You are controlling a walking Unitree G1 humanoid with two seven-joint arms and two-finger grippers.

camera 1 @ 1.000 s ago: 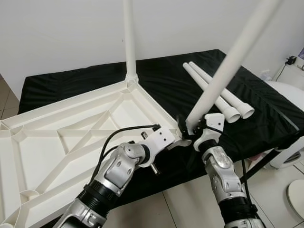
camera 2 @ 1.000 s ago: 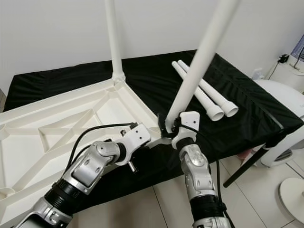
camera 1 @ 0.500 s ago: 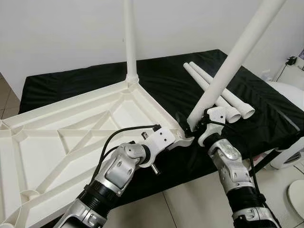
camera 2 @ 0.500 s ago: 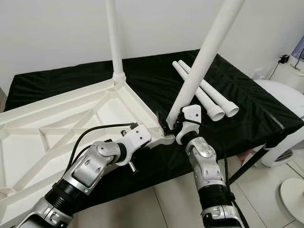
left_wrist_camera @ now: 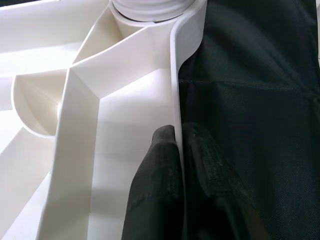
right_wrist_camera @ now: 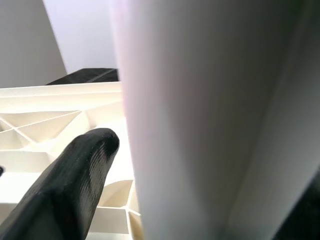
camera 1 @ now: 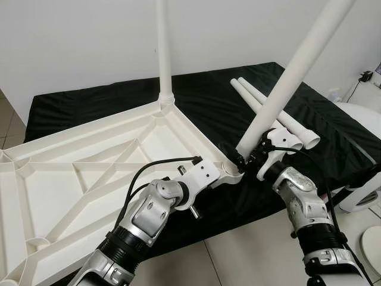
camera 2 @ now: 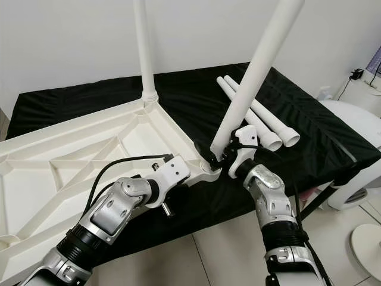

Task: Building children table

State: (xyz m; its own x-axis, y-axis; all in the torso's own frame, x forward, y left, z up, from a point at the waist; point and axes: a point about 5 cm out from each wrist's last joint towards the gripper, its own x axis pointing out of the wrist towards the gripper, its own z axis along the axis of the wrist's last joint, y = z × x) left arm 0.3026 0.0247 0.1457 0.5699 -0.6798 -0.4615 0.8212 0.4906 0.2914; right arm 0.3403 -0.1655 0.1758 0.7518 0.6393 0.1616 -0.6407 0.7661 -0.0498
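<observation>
Left eye view: black-draped bench (camera 1: 89,104) by white wall (camera 1: 77,42); left tool (left_wrist_camera: 180,150) clamped on tabletop rim (left_wrist_camera: 175,90), right tool (camera 1: 244,159) on leg (camera 1: 286,83).

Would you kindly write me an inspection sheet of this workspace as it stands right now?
Surface: black cloth-covered table, partly under the tabletop.
Job's things: white ribbed plastic tabletop lying underside up; one white tube leg upright in its far corner socket; a second white leg held tilted, its lower end at the near corner socket; two spare white legs lying side by side on the cloth.
Clutter: nothing seen.
Hands: left hand pinches the tabletop's edge wall near that corner; right hand is open around the tilted leg's lower end.
Cables: black cable along the left wrist.
Surroundings: white wall, tiled floor, white rounded object on the right.
</observation>
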